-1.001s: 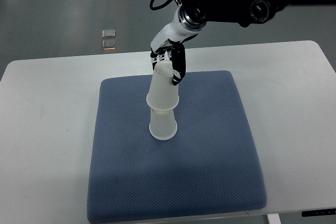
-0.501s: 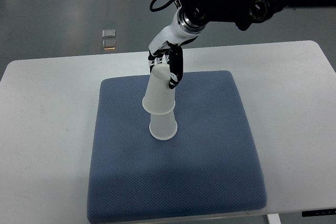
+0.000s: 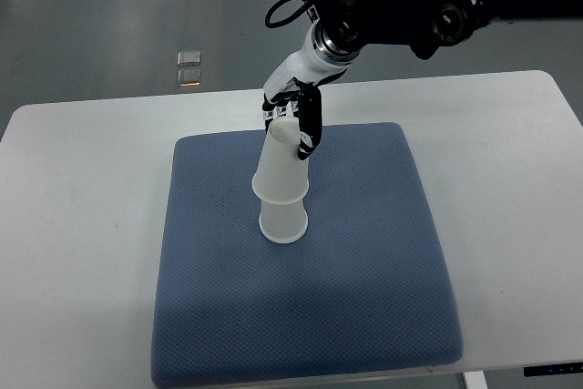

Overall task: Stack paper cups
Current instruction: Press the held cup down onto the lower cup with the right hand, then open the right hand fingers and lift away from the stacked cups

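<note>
Toward the far edge of the white desk [image 3: 82,189], on a blue mat [image 3: 364,271], the right robot hand [image 3: 296,120] pinches an upturned paper cup [image 3: 282,166] sitting tilted over another upturned cup [image 3: 281,222].

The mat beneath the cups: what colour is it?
Blue-grey with a fine dotted weave, in the top view.

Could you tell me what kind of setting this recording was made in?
Probably a robotics lab or test bench: a plain white table on a bare grey floor, a blue mat as work surface, only paper cups on it.
</note>
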Controlling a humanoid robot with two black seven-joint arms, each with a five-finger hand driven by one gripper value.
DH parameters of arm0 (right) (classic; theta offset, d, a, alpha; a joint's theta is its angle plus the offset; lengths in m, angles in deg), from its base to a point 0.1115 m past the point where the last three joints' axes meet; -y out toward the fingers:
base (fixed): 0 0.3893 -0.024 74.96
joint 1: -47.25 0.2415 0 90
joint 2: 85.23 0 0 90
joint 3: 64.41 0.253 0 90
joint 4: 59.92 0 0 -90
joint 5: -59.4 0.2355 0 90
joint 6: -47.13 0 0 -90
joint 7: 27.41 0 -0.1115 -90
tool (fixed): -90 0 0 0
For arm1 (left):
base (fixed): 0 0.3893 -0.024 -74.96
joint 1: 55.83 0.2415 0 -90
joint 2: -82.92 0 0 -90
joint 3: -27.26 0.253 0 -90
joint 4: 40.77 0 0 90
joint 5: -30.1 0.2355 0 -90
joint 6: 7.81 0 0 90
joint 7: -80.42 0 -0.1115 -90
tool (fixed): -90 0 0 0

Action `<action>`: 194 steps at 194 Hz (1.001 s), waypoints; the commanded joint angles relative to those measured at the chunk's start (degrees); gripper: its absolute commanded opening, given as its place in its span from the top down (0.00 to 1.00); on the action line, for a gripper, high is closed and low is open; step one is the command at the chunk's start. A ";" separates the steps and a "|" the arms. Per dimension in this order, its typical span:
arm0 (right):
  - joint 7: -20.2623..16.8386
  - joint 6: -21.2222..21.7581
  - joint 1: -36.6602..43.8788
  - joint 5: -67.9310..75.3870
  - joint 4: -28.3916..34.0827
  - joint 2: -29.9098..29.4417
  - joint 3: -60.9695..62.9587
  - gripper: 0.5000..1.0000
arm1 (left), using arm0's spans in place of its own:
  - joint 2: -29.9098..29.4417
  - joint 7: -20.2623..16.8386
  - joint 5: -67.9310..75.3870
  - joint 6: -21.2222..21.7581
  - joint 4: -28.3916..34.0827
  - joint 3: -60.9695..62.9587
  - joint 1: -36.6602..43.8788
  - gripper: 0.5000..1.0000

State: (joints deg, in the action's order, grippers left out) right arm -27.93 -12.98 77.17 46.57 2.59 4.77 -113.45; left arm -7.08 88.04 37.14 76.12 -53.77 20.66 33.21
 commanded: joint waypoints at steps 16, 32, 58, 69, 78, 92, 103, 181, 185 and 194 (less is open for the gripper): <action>0.00 -0.18 -0.74 -0.09 0.07 0.00 -0.26 0.50 | 0.00 0.02 -0.01 0.00 0.00 0.00 0.00 0.00; 0.00 -0.35 -0.92 -0.09 0.07 0.00 -0.70 0.50 | 0.00 -0.07 -0.01 0.00 0.00 0.00 0.00 0.00; 0.00 -1.14 -1.53 -0.09 0.07 0.00 -0.79 0.50 | 0.00 -0.07 -0.01 0.00 0.00 0.00 0.00 0.00; 0.00 -1.49 -1.62 -0.09 0.07 0.00 -0.79 0.50 | 0.00 -0.07 -0.01 0.00 0.00 0.00 0.00 0.00; 0.08 -1.58 -1.71 0.00 0.07 0.00 -0.79 0.50 | 0.00 0.02 -0.01 0.00 0.00 0.00 0.00 0.00; 0.00 -1.93 -1.88 0.00 0.07 0.00 -0.79 0.50 | 0.00 0.02 -0.01 0.00 0.00 0.00 0.00 0.00; 0.00 -2.46 -1.97 0.00 -0.02 0.00 -0.79 0.50 | 0.00 0.02 -0.01 0.00 0.00 0.00 0.00 0.00; 0.08 -3.08 -3.29 0.00 -0.02 0.00 -0.79 0.49 | 0.00 0.02 -0.01 0.09 0.17 0.00 0.09 0.00; 0.08 -3.08 -3.38 0.00 -0.02 0.00 -0.79 0.49 | 0.00 0.02 -0.01 0.09 0.17 0.00 0.00 0.00; 0.08 -3.16 -3.64 0.00 -0.02 0.00 -0.79 0.49 | 0.00 0.02 -0.01 0.09 0.17 0.00 0.09 0.00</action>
State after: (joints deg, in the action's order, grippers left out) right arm -27.85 -16.03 73.98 46.57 2.57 4.77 -114.24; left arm -7.08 88.04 37.13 76.12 -53.61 20.66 33.26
